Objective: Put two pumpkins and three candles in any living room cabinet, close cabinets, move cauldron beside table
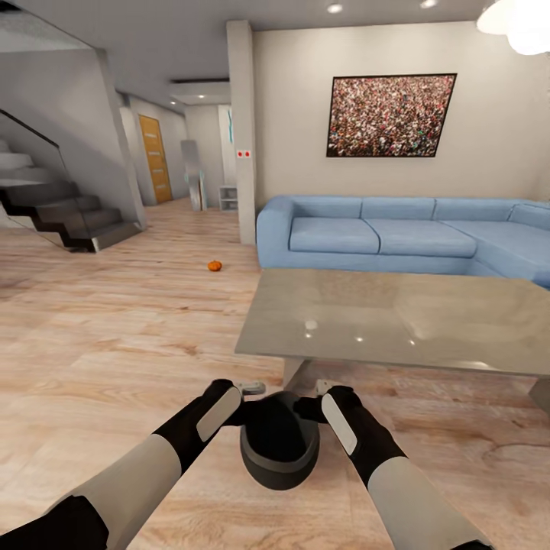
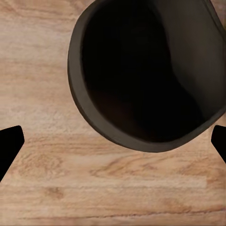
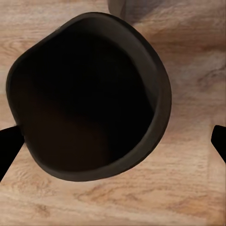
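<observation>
Both wrists overlook cauldron (image 2: 141, 70).

A home living room: a blue sofa (image 1: 397, 233) beneath a framed picture (image 1: 391, 115), a grey coffee table (image 1: 397, 317), wood floor (image 1: 114, 321) and stairs (image 1: 53, 206).

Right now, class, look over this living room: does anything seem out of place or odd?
Yes. A pumpkin lies alone on the bare wooden floor, apart from the sofa and the table. The cauldron sits between the left gripper and right gripper, upright so its mouth faces upward.
</observation>
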You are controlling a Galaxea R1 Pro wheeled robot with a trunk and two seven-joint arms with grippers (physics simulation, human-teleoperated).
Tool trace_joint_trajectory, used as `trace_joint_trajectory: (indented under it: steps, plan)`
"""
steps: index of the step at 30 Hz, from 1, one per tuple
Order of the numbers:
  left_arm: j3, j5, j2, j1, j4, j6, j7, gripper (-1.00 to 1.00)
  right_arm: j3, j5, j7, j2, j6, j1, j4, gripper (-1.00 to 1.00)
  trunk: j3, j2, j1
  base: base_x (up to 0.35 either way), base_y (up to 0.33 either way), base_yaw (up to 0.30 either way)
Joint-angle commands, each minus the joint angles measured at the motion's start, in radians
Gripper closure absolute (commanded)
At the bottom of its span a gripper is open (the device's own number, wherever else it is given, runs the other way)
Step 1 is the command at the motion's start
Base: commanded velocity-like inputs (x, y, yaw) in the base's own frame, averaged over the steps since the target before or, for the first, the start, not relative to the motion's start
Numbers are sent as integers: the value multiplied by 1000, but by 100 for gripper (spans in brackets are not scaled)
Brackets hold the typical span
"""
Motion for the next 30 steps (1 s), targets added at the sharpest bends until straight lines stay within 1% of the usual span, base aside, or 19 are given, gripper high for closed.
trace_joint_trajectory:
  steps: [1,9,13,30]
  plan:
    - [-4,10,1,-1,-1,0,10,-100,3,-11,-10,-1,2,0,-1,-100,3,0,-1,-32,0,87]
    - [-6,10,1,-1,-1,-1,10,-100,4,-11,-9,-1,2,0,-1,-100,39,2,-4,-11,0,178]
    - [-7,10,1,-1,-1,-1,10,-100,5,-11,-10,-1,2,0,-1,-100,58,3,-6,-107,9,234]
    - [-7,10,1,-1,1,-1,12,-100,5,-11,-10,-1,2,0,-1,-100,138,7,-14,-271,121,247]
